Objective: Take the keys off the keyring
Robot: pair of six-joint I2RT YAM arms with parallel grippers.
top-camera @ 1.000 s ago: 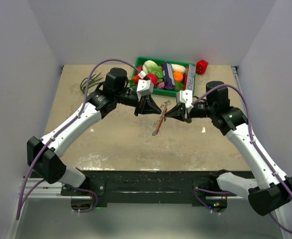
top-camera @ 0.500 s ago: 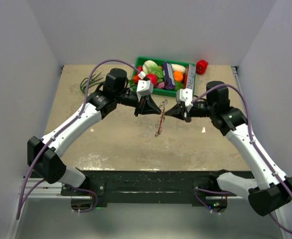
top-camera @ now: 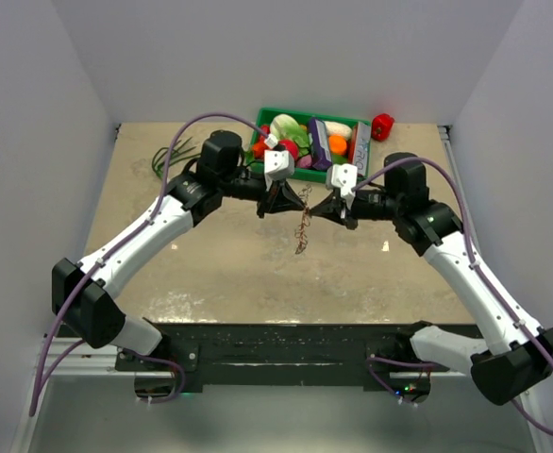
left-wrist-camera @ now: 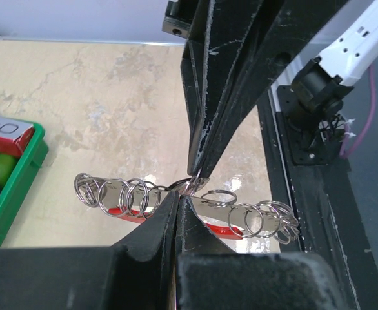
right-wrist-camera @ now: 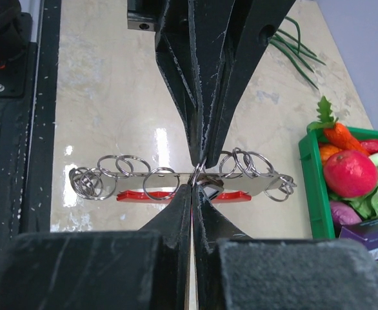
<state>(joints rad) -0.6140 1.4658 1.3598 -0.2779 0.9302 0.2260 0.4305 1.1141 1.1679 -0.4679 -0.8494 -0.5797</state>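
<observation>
Big to small: tan mottled bench [top-camera: 210, 264]. Left arm [top-camera: 149, 231] and right arm [top-camera: 470, 269], white and black, meet mid-bench, raised above it. Green plastic crate [top-camera: 266, 114] of toy produce sits behind them, not involved.

Left tool [top-camera: 291, 201] and right tool [top-camera: 321, 211] are tip to tip. Both are pressed together, each pinching the thin silvery metal keyring [top-camera: 301, 231] bunch near its middle from opposite sides. The bunch hangs in the air between them, clear of the bench. A red curved plastic tag [right-wrist-camera: 137, 196] runs under it, with many small silvery loops [right-wrist-camera: 121, 165] along it.

Small flat silvery metal keys [right-wrist-camera: 244, 186]: a flat strip shows in the right wrist view, but I can't separate individual keys from the loops.

Risks, my read:
- Both grips sit on nearly the same spot. Pulling apart likely slips one pinch, and the bunch swings or drops.
- Thin round wire in flat fingertips twists out easily.
- No opened gap visible in the ring coil, so no key slides off. Forcing it could bend the ring or clash the fingertips.
</observation>
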